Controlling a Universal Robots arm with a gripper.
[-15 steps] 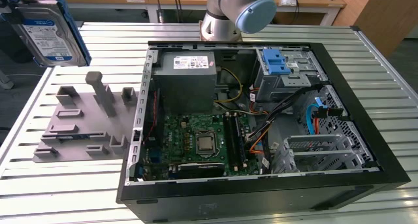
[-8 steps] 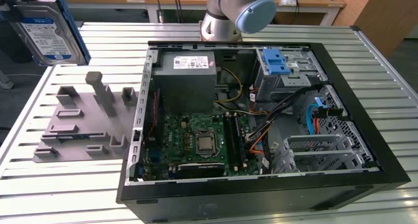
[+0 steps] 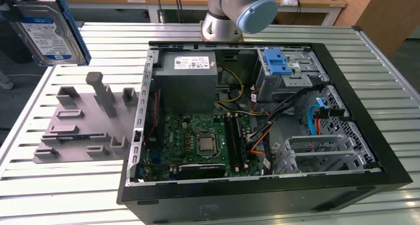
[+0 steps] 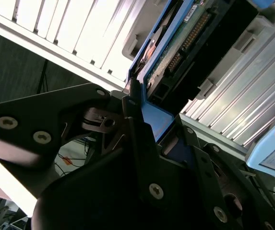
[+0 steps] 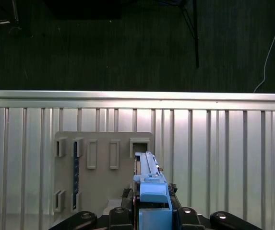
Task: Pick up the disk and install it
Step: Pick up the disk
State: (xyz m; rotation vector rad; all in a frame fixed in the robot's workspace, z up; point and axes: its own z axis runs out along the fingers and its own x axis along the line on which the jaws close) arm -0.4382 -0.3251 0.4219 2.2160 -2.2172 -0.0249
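Gripping the disk (image 3: pixel 49 31) by its blue carrier edge, your gripper (image 4: pixel 151 117) is clenched on it. Disk hangs upright at 10 o'clock in the exterior view, up off the holder block (image 3: pixel 85 122). Hold it plumb, go slow, pass the PC case (image 3: pixel 380 156) rim w/ margin.

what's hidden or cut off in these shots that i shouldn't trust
- Exterior view: the upper end of the silver-grey hard drive in its blue plastic frame is partly covered by the black gripper.
- First wrist view: the drive is seen edge-on, so its label is hidden, and the black hand covers its gripped end.
- Exterior view: the metal drive cage under the blue plastic latch hides its own slot, so I cannot tell whether it is free.
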